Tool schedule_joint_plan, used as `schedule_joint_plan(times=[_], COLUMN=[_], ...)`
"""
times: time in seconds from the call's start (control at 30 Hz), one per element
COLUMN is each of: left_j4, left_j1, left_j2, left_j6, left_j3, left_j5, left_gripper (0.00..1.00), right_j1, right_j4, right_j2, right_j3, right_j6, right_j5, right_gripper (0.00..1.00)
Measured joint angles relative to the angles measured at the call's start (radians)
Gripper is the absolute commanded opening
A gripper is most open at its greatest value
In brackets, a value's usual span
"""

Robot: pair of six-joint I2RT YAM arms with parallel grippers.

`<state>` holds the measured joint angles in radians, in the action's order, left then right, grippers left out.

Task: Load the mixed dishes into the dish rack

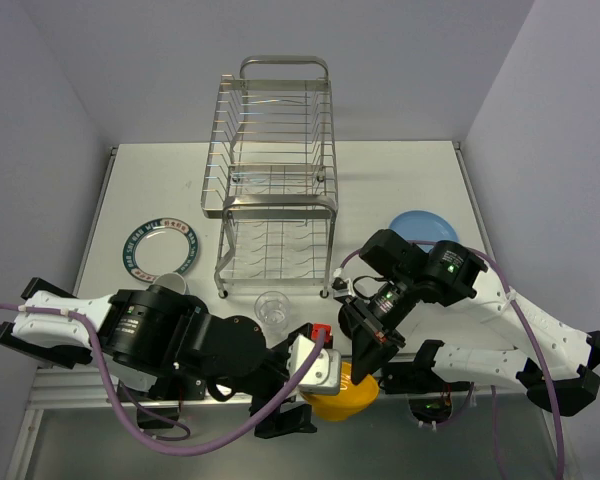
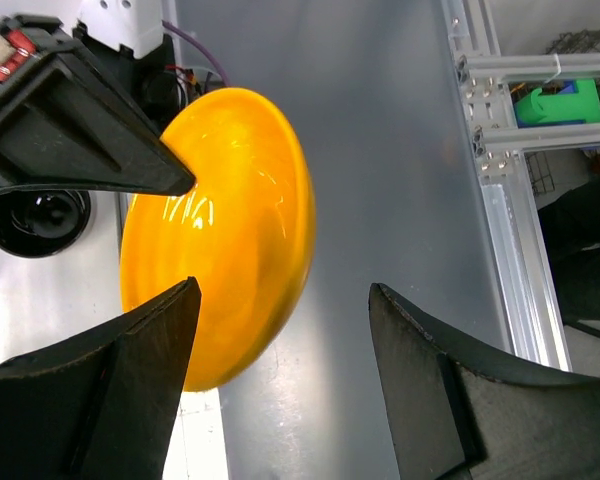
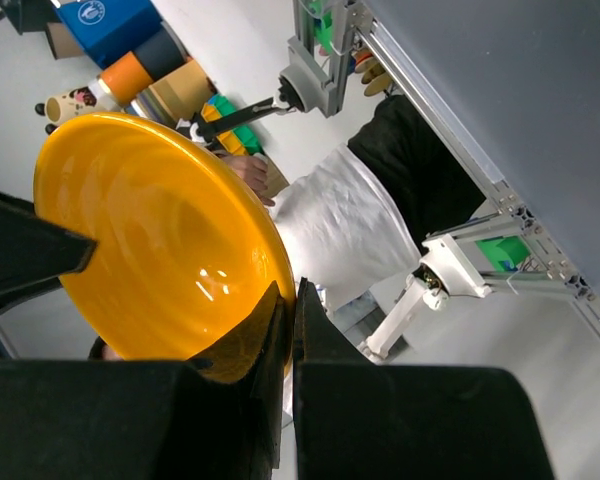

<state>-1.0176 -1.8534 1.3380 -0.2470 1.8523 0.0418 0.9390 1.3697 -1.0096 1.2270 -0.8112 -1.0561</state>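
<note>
At the far left the green-rimmed plate (image 1: 160, 247) lies flat on the table (image 1: 410, 170), not yet loaded. The left gripper (image 2: 280, 300) stands wide open with nothing in its hold; the yellow bowl (image 1: 345, 398) sits between its fingers, close to one, though I cannot tell whether that one touches it. The empty glass (image 1: 272, 308) stands upright just in front of the dish rack (image 1: 275, 170), and both tiers of the rack hold no dishes. The bowl is off the table, tipped on edge at the near side between the two arms, and nothing is in it. The right gripper (image 3: 292, 300) is pinched tight on the bowl's rim. Farthest right, the blue plate (image 1: 425, 228) rests on the table behind the right arm.

The risk lies in that thin rim pinch: a glossy, tilted bowl could swing or slip out. If the right gripper lets go before the left closes, the bowl would likely drop.
</note>
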Motion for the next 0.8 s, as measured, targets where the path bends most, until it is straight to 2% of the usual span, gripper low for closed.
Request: schedule_joint_plan(times=[0.17,0.23,0.27,0.3,0.6,0.73,0.8], left_j4=[0.005,0.003,0.005,0.006,0.087,0.124,0.137], left_j1=[0.027,0.032,0.034,0.037,0.043,0.043,0.043], left_j2=[0.000,0.000,0.000,-0.001,-0.006,-0.011,-0.023], left_j6=[0.010,0.016,0.018,0.021,0.066,0.070,0.069], left_j3=[-0.039,-0.042,-0.042,-0.042,-0.069,-0.091,-0.104], left_j5=[-0.050,-0.069,-0.076,-0.082,-0.182,-0.211,-0.211], left_gripper=[0.71,0.64,0.58,0.44,0.00,0.00,0.00], right_j1=[0.008,0.011,0.012,0.013,0.019,0.023,0.024], right_j4=[0.000,0.000,-0.001,-0.001,-0.011,-0.018,-0.014], right_j2=[-0.013,-0.014,-0.014,-0.014,-0.049,-0.064,-0.066], right_j3=[0.024,0.025,0.025,0.025,0.050,0.071,0.079], right_j6=[-0.011,-0.013,-0.014,-0.015,-0.037,-0.029,-0.029], right_j5=[0.000,0.000,0.000,-0.001,0.005,0.019,0.024], right_gripper=[0.00,0.00,0.00,0.00,0.00,0.00,0.06])
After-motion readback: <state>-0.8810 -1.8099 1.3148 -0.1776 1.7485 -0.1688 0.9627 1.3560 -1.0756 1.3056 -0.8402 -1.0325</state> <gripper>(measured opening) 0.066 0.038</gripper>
